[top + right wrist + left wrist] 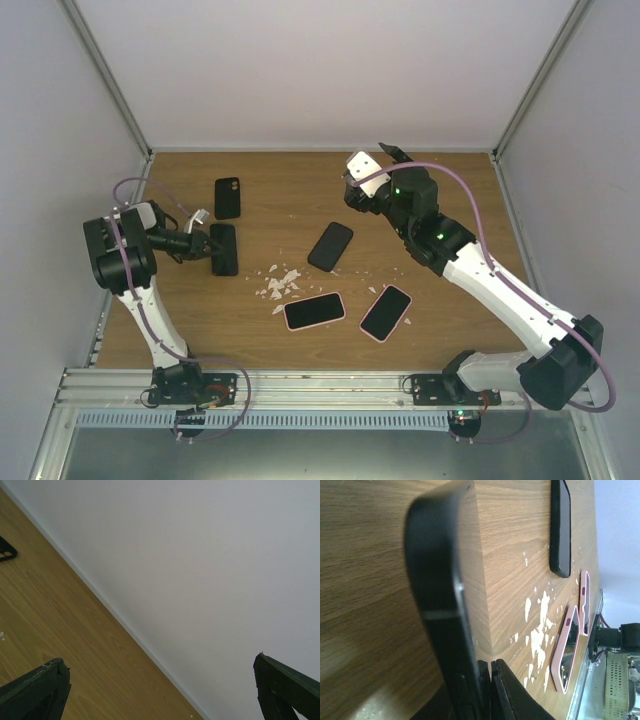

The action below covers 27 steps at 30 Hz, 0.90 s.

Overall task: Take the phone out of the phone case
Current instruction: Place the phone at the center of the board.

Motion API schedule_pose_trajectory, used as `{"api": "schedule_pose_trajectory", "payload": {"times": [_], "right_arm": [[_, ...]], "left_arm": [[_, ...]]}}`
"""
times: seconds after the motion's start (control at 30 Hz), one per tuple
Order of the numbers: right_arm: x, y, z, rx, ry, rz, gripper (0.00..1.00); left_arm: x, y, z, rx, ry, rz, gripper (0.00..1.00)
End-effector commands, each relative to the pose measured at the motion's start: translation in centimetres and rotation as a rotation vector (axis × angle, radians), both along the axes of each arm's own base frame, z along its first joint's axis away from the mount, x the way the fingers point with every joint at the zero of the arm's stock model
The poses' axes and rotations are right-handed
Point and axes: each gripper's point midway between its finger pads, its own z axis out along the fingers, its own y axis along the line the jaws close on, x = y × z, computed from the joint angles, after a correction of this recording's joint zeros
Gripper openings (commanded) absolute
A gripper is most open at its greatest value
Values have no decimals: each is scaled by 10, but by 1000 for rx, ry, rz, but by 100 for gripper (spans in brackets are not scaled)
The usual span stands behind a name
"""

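A black phone, out of its case [224, 250], lies at the left of the table. In the left wrist view its dark edge [440, 605] fills the frame beside my fingers. My left gripper [207, 245] is low at the middle of its long side. Its fingers [490, 690] are pressed together with nothing visible between them, and the bare phone rests against the outside of one finger. My right gripper [372, 166] is raised near the back wall, open and empty; its fingertips [285, 685] point at the wall.
A black case [227, 197] lies behind the left gripper. A black phone [330, 246] lies mid-table. Two pink-cased phones [314, 310] [386, 313] lie nearer the front. White flakes [278, 283] are scattered between them. Walls enclose three sides.
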Motion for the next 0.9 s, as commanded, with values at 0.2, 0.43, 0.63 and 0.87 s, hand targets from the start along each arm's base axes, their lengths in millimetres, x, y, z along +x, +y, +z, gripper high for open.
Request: {"api": "schedule_pose_trajectory", "payload": {"times": [0.2, 0.43, 0.63, 0.87], "right_arm": [[5, 1, -12, 5, 36, 2, 100], [4, 1, -13, 4, 38, 4, 100], [1, -1, -8, 15, 30, 2, 99], [-4, -5, 1, 40, 18, 4, 100]], "left_arm": [[15, 12, -21, 21, 19, -14, 24], [17, 16, -25, 55, 27, -3, 38], [19, 23, -8, 137, -13, 34, 72], [31, 39, 33, 278, -104, 108, 99]]}}
